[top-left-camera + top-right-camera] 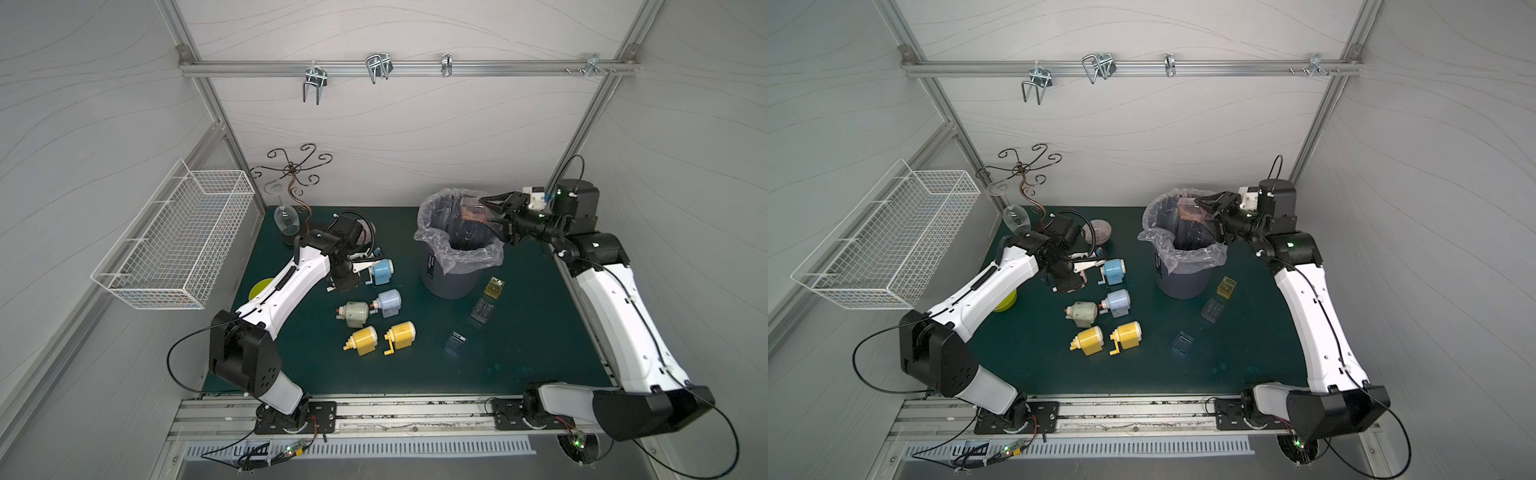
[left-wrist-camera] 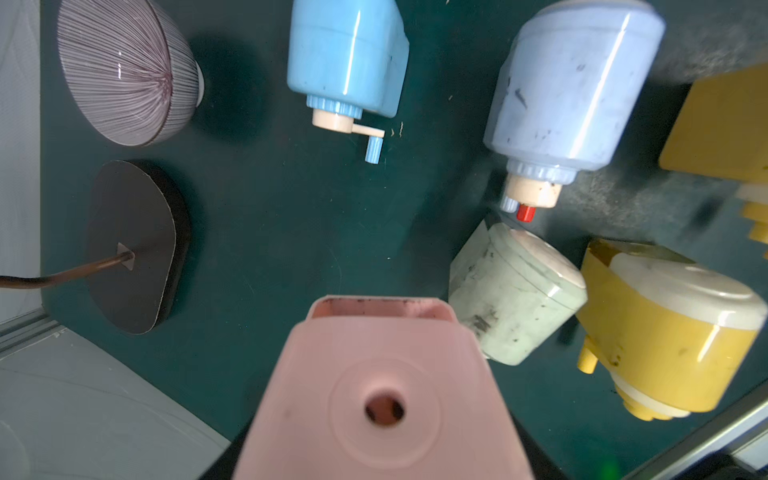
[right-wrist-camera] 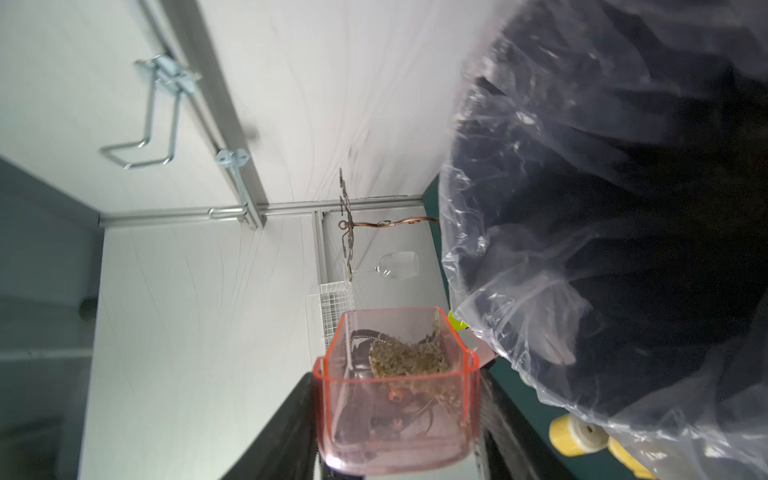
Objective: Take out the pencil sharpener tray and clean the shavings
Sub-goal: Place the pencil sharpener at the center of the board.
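Two grippers each clamp one part of a pink pencil sharpener. The right gripper (image 1: 489, 212) has its black fingers (image 3: 286, 419) pressed against the side walls of the clear pink tray (image 3: 399, 399), which juts out beyond the fingertips. In both top views the tray hangs over the mouth of the grey bin (image 1: 451, 282), toward the rim on the gripper's side, with the crumpled clear liner (image 3: 582, 208) just beside it. The shavings (image 3: 409, 357), a tan clump, sit inside the tray, heaped toward the wall nearest the liner. The left gripper (image 2: 380, 461) is clamped on the pink sharpener (image 2: 382, 374), whose pencil hole faces the wrist and whose open slot is at the far end. Beyond that gripper, on the green mat (image 1: 519, 332), lie a blue sharpener (image 2: 345, 58), a pale blue sharpener (image 2: 569, 91), a green sharpener (image 2: 511, 295), a yellow sharpener (image 2: 665, 328) and a second yellow sharpener (image 1: 401, 336). A striped bowl (image 2: 124, 70) stands off to one side of it. Below the right gripper, nearer that arm's base, a yellow tray (image 1: 494, 287), a clear tray (image 1: 482, 309) and a bluish tray (image 1: 456, 343) rest on the mat.
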Motion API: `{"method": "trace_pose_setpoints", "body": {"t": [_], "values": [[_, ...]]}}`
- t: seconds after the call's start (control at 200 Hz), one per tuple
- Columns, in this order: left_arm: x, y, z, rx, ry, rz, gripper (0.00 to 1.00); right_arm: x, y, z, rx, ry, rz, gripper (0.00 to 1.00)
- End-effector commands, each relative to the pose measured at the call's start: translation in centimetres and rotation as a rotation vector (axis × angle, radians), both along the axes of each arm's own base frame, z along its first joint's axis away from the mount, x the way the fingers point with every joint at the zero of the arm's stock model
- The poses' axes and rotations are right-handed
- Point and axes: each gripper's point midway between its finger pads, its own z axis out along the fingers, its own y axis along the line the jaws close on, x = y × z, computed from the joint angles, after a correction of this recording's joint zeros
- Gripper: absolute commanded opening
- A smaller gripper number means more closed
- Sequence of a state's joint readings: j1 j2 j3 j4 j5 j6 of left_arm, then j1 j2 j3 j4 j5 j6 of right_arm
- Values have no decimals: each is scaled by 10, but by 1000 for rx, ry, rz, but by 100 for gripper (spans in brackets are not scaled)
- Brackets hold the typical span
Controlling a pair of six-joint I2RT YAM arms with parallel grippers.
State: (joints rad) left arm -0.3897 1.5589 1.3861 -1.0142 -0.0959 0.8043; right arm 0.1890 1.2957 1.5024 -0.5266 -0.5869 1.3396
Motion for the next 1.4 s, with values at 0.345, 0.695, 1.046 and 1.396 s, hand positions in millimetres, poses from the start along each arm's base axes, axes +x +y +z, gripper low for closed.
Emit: {"method": "trace_pose_setpoints", "body": {"t": [0.345,0.695,1.046,1.396], "values": [[54,14,-32,30,-96,15,0,12,-1,-11,340,430,-13,0],[75,20,-51,40,-111,69,0,28,4,-7,433,451,29,0],[79,15,-65,16,-62,92,0,18,-10,31,303,168,3,0],[82,12,-85,14,-24,100,15,-15,-20,4,-151,-174,50,0]]}}
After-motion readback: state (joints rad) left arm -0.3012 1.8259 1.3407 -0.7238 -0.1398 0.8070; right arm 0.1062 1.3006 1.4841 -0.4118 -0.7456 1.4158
